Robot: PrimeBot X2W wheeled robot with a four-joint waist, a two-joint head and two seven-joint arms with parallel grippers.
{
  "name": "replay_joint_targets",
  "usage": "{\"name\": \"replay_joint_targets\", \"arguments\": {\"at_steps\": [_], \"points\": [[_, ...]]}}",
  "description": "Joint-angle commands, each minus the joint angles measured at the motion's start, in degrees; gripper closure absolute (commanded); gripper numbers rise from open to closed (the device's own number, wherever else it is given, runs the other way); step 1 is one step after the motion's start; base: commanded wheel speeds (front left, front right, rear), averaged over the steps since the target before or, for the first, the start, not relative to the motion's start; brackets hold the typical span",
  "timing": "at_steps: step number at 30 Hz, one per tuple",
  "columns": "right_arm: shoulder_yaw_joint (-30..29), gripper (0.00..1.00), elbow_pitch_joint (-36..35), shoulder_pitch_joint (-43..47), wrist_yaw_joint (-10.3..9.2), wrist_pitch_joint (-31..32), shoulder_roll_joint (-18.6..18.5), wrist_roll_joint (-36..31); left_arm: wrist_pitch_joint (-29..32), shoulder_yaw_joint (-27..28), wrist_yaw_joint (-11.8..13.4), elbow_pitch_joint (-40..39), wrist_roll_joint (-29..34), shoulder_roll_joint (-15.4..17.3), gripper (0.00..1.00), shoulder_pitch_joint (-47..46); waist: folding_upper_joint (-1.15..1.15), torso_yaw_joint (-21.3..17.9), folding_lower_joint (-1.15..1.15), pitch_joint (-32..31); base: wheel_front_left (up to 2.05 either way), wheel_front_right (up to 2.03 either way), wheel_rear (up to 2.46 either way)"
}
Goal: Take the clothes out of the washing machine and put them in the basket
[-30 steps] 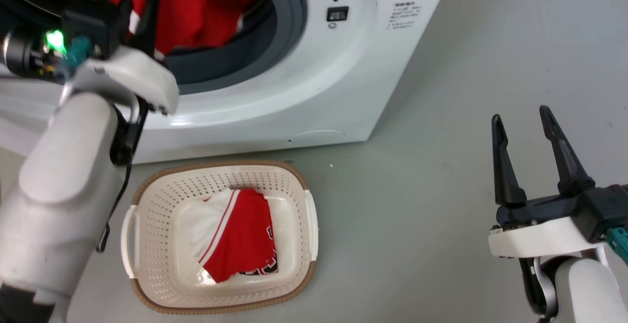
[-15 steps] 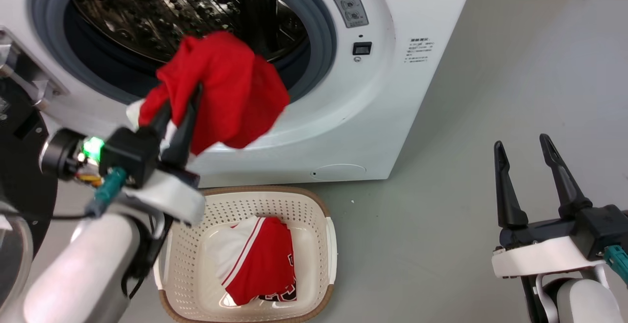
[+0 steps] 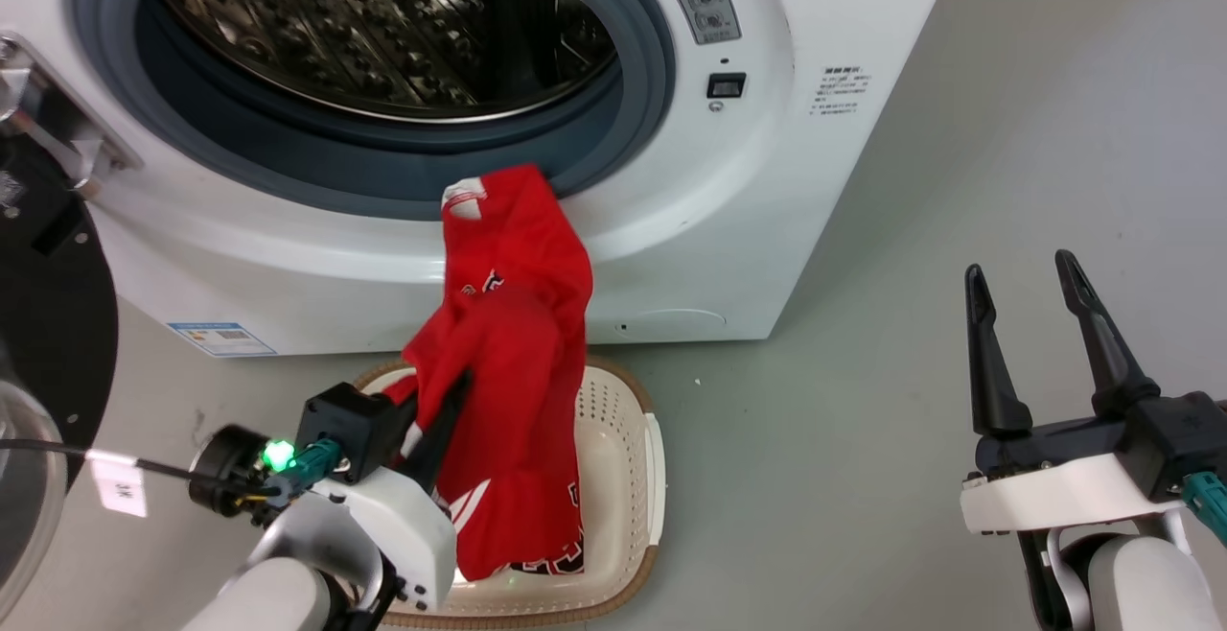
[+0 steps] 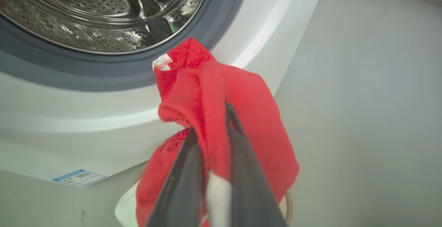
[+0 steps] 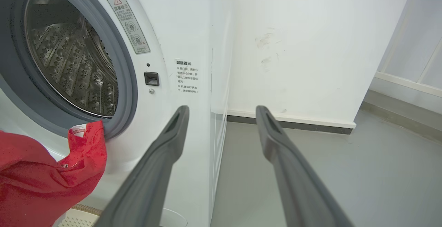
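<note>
Now lowered from washing machine (image 3: pixel 767 180) mouth to over basket (image 3: pixel 623 439) | red garment (image 3: pixel 518 343) pinched in left gripper (image 4: pixel 210 118) | right gripper (image 3: pixel 1021 276) spread, idle | likely next: release into basket

The red garment (image 3: pixel 518 362) hides most of the basket (image 3: pixel 618 420) interior. Printed text (image 3: pixel 839 89) on the washing machine (image 3: pixel 767 190) is too small to read. Its door (image 3: pixel 53 324) is cut off left.

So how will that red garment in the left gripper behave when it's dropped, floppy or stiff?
Probably very floppy: the red garment folds over the left gripper and hangs in loose drapes. Likely light, since one two-finger pinch carries it. It should crumple into the basket below rather than roll.
</note>
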Motion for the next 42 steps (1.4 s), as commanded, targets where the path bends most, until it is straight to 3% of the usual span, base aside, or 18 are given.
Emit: {"name": "replay_joint_targets", "arguments": {"at_steps": [1, 5, 6, 7, 13, 24, 36, 38, 42], "points": [[-0.07, 0.0, -0.32, -1.04, -0.06, -0.13, 0.06, -0.39, 0.47, -0.71, -1.06, 2.69, -0.29, -0.38, 1.0, 0.51, 0.0, -0.75, 0.01, 1.24, 0.0, 0.0, 0.0], [0.16, 0.0, -0.62, -1.83, -0.06, -0.13, 0.06, -0.49, 0.82, -1.74, -3.36, 9.32, -1.64, -2.05, 1.0, -1.0, 0.0, -1.95, 0.01, 3.32, 0.0, 0.0, 0.0], [0.56, 0.0, -0.9, -2.84, -0.06, -0.13, 0.07, -0.51, 1.36, -3.13, -5.74, 16.91, -1.89, -3.41, 1.0, -3.09, 0.0, -3.49, 0.01, 5.88, 0.0, 0.0, 0.0], [0.63, 0.0, -1.0, -3.2, -0.06, -0.13, 0.06, -0.51, 1.62, -3.57, -6.64, 19.54, -1.85, -3.97, 1.0, -3.85, 0.0, -4.01, 0.01, 6.73, 0.0, 0.0, 0.0], [0.77, 0.0, -1.61, -4.64, -0.06, -0.13, 0.07, 0.08, 0.71, -4.0, -9.94, 35.2, -2.21, -6.96, 1.0, -9.47, 0.0, -6.93, 0.01, 11.72, 0.0, 0.0, 0.0], [1.75, 0.0, -3.83, -8.07, -0.06, -0.13, 0.08, 1.99, -4.41, -2.42, -11.39, 61.31, -2.35, -11.08, 1.0, -21.91, 0.0, -12.0, 0.01, 22.35, 0.0, 0.0, 0.0], [2.11, 0.0, -3.99, -8.85, -0.06, -0.13, 0.08, 3.15, -11.56, -1.06, -10.37, 72.77, -3.34, -14.18, 1.0, -26.7, 0.0, -13.67, 0.01, 26.07, 0.0, 0.0, 0.0], [1.86, 0.0, -3.79, -8.97, -0.06, -0.13, 0.08, 3.23, -12.53, -0.98, -9.9, 73.54, -3.35, -14.63, 0.0, -26.94, 0.0, -13.44, 0.01, 25.91, 0.0, 0.0, 0.0], [1.74, 0.0, -3.33, -8.98, -0.06, -0.13, 0.07, 2.57, -13.76, -0.84, -10.41, 74.38, -3.91, -15.55, 0.0, -27.64, 0.0, -12.51, 0.01, 24.49, 0.0, 0.0, 0.0]]}}
